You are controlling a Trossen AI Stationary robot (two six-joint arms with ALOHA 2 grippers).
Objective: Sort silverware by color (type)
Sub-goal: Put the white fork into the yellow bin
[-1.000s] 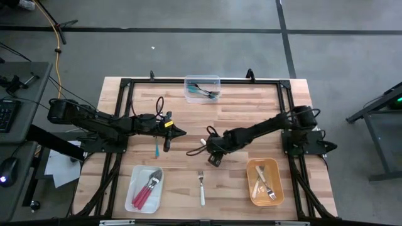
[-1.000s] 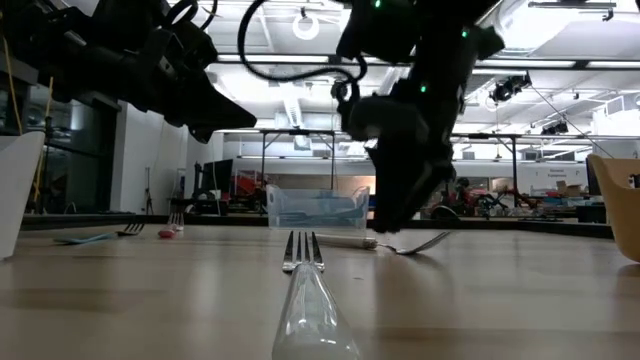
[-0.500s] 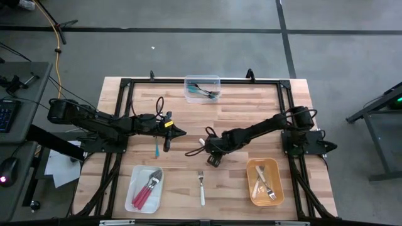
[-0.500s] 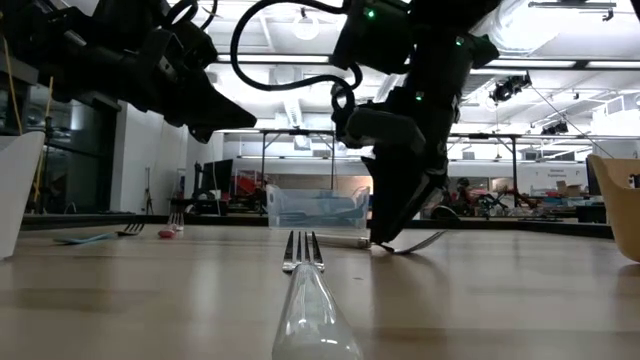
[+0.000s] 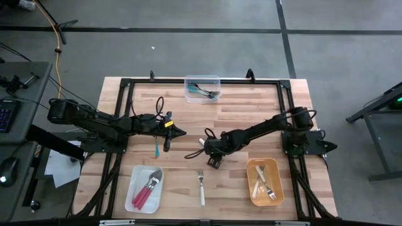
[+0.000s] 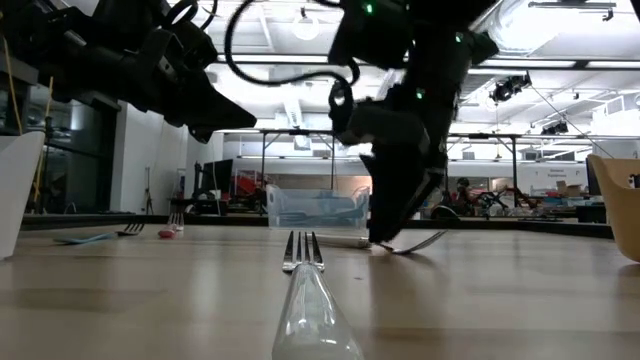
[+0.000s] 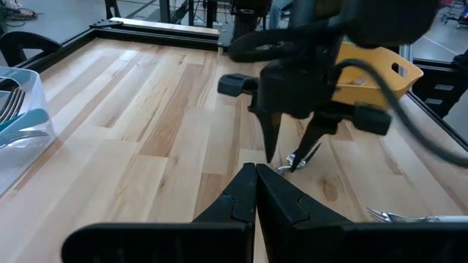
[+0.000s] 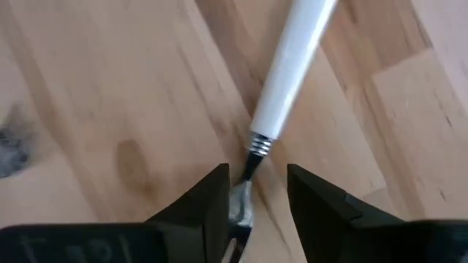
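Here, right arm: it reaches from the counter's (image 5: pixel 251 113) right side toward the middle, wrist bent steeply down.
Right end effector (image 5: pixel 210 150): tips at the counter surface, fingers (image 8: pixel 212 193) apart and straddling the metal neck of a white-handled fork (image 8: pixel 289 69); not closed on it.
White-handled fork: lies flat on the wood near the counter's centre, its handle pointing away from the right end effector and its head between the fingers.
Left arm: stretched level from the left edge toward the centre, above the counter.
Left end effector (image 5: pixel 179 132): fingers pressed together, holding nothing, pointing at the right end effector from near by.
Teal fork (image 5: pixel 156 148): loose on the counter just under the left arm.
Second white fork (image 5: pixel 201 188): alone at the front, between the two front containers.
White tray (image 5: pixel 134 198): front left, holds pink-red-handled forks (image 5: pixel 146 190).
Yellow bin (image 5: pixel 277 185): front right, holds white-cream-handled forks (image 5: pixel 262 183).
Clear tub (image 5: pixel 202 80): at the back edge, holds teal-handled forks (image 5: pixel 203 91).
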